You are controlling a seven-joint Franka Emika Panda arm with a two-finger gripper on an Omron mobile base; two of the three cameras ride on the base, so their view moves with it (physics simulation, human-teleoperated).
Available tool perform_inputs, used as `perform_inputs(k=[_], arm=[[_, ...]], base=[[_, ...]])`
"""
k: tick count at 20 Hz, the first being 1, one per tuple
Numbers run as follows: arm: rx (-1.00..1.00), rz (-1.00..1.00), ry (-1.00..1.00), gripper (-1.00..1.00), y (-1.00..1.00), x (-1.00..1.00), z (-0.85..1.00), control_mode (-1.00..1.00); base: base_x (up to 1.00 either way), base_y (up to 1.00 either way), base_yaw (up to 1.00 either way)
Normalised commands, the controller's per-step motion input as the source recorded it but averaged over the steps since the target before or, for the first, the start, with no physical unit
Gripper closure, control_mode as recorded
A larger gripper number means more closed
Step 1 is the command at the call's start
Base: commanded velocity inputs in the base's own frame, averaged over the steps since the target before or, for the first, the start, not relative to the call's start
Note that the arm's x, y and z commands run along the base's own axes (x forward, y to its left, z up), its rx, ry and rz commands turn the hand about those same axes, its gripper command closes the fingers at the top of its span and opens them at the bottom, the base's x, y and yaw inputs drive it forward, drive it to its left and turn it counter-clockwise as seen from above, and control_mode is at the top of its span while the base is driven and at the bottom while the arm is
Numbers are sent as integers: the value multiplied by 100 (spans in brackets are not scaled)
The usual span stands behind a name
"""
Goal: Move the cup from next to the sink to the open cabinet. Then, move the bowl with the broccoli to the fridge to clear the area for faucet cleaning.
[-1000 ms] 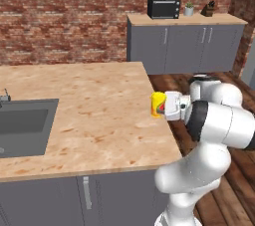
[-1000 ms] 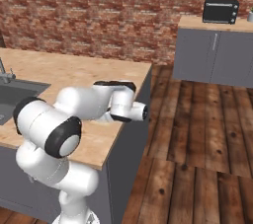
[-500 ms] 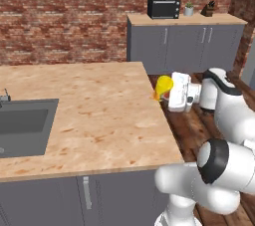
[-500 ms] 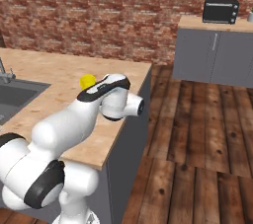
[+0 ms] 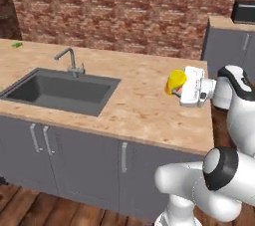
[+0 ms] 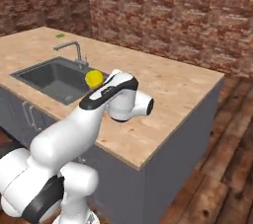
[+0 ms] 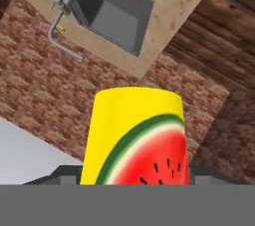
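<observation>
Hovering at the right of the left base view, the gripper (image 5: 180, 88) is gripping the cup (image 5: 175, 81) above the counter (image 5: 144, 105), well apart from the sink (image 5: 60, 90) at centre left. In the right base view the cup (image 6: 94, 79) is peeking out left of centre, near the faucet (image 6: 71, 50). In the hand view the cup (image 7: 137, 135) is sitting low and central between the jaws — carrying it level and unhurried seems wisest.

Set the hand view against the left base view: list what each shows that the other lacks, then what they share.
Hand view alone: a watermelon picture on the cup, seen close up. Left base view alone: the gripper holding the cup above the countertop, grey cabinet doors below, and a small green thing at the far counter end. Shared: the cup, the sink, the faucet, the brick wall.
</observation>
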Motion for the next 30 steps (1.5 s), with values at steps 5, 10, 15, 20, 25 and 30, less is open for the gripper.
perform_inputs(k=[5,10,15,20,25,30], arm=[[0,0,0,100,0,0,0,100],[0,0,0,100,0,0,0,100],[0,0,0,100,0,0,0,100],[0,0,0,100,0,0,0,100],[0,0,0,100,0,0,0,100],[0,0,0,100,0,0,0,100]], base=[[-6,0,91],[0,2,93],[0,5,90],[0,4,89],[0,26,77],[-5,19,77]])
